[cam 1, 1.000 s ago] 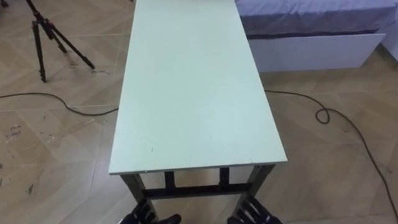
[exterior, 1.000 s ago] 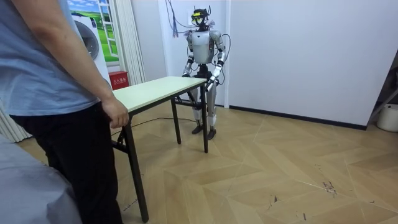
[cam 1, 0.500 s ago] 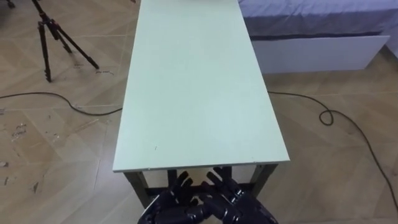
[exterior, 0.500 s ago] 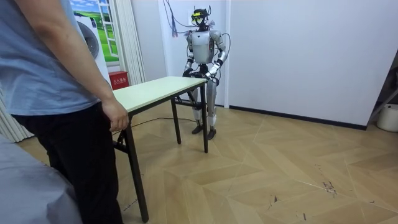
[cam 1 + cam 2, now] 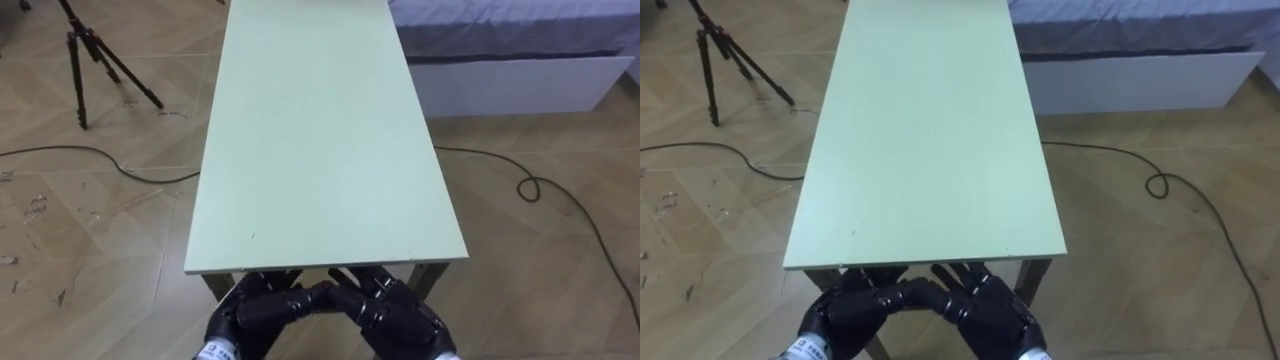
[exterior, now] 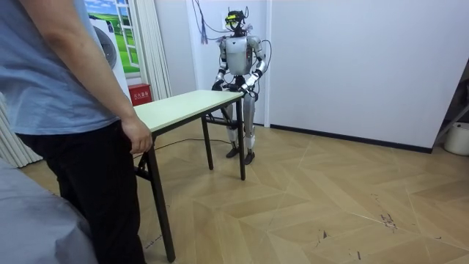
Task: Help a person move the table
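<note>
The pale green tabletop [image 5: 320, 140] stands lengthwise on the wooden floor [image 5: 80, 230], its near short end right in front of the robot. Just below that near edge, the left robot hand [image 5: 255, 312] and the right robot hand [image 5: 400, 318] sit side by side, fingers stretched out and meeting in the middle, curled round nothing. At the far end a person's hand [image 6: 137, 136] is at the tabletop's corner. A tripod [image 5: 95, 55] stands far left, a bed [image 5: 510, 45] far right.

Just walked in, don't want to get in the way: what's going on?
The robot stands at one short end of the table, its left hand and right hand open, close together below that edge. A person stands at the other end, one hand at its edge. The table is not yet lifted.
</note>
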